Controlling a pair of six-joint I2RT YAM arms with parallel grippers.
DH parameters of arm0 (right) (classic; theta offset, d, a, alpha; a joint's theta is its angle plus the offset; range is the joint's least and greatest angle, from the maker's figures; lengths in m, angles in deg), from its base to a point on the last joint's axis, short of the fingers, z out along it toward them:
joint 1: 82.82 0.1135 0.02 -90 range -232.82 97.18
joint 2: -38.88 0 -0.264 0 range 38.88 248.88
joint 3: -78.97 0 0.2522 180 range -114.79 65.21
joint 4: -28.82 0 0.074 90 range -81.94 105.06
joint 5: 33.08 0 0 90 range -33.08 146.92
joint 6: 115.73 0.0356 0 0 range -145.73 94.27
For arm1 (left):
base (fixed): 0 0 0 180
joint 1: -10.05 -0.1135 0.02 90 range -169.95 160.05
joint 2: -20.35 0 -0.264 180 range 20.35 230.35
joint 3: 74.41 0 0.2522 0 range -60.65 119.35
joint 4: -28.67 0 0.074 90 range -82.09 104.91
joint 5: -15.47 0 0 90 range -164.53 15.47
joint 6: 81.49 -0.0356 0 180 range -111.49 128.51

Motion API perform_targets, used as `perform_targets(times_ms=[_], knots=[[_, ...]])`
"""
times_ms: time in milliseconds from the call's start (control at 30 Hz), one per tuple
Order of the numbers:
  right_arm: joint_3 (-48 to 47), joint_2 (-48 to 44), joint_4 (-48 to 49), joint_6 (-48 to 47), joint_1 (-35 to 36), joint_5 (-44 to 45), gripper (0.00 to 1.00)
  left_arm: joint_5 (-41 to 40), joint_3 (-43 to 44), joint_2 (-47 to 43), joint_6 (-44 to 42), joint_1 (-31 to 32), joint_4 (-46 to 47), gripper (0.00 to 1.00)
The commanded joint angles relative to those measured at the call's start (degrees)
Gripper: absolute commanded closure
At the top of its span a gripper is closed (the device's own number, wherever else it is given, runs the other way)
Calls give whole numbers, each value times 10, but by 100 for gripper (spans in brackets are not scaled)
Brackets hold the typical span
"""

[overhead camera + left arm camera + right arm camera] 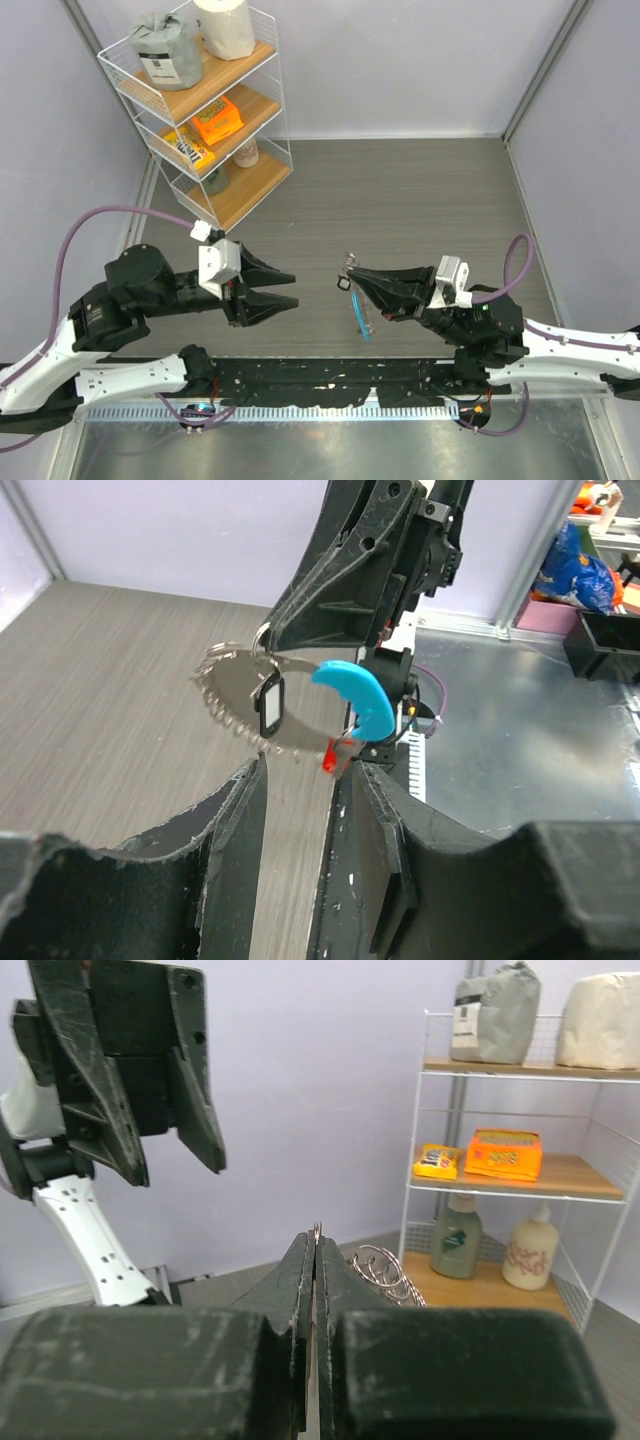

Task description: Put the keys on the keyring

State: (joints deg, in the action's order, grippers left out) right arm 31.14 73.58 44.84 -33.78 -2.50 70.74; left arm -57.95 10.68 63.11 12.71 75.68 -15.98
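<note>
At right tool (pixel 268 640): keyring (pixel 348 687), coiled cord

The left arm stretched in across the desk, its pincer (pixel 294 289) held level with the jaws parted. The right pincer (pixel 352 273) pointed back at it across a gap, fingers pressed together on the keyring (pixel 350 690).
</note>
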Motion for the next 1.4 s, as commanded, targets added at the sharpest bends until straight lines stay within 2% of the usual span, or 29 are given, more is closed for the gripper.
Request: perform_targets(times_ms=[0, 200, 333, 667, 800, 1000, 1133, 1233, 1367], knots=[[-9, -22, -17, -47, 4, 73, 94, -40, -35, -29, 6, 1, 21, 56], [21, -51, -98, -68, -3, 167, 94, -41, -65, -45, 27, 1, 33, 57], [79, -63, -101, -51, -19, 204, 94, -41, -80, -52, 38, 1, 35, 56], [165, -24, -132, 57, -139, 169, 94, -41, -97, -62, 55, 0, 44, 57], [174, 47, -122, 80, -189, 127, 94, -40, -108, -66, 60, 0, 46, 57], [141, 209, -54, 146, -248, 75, 94, -44, -121, -73, 70, 0, 50, 57], [93, 325, -10, 164, -272, 44, 94, -63, -131, -86, 74, 0, 42, 57], [26, 420, -12, 187, -297, 20, 94, -84, -140, -100, 76, 0, 37, 57], [-36, 502, -8, 205, -319, -6, 91, -103, -155, -117, 75, 1, 36, 56]])
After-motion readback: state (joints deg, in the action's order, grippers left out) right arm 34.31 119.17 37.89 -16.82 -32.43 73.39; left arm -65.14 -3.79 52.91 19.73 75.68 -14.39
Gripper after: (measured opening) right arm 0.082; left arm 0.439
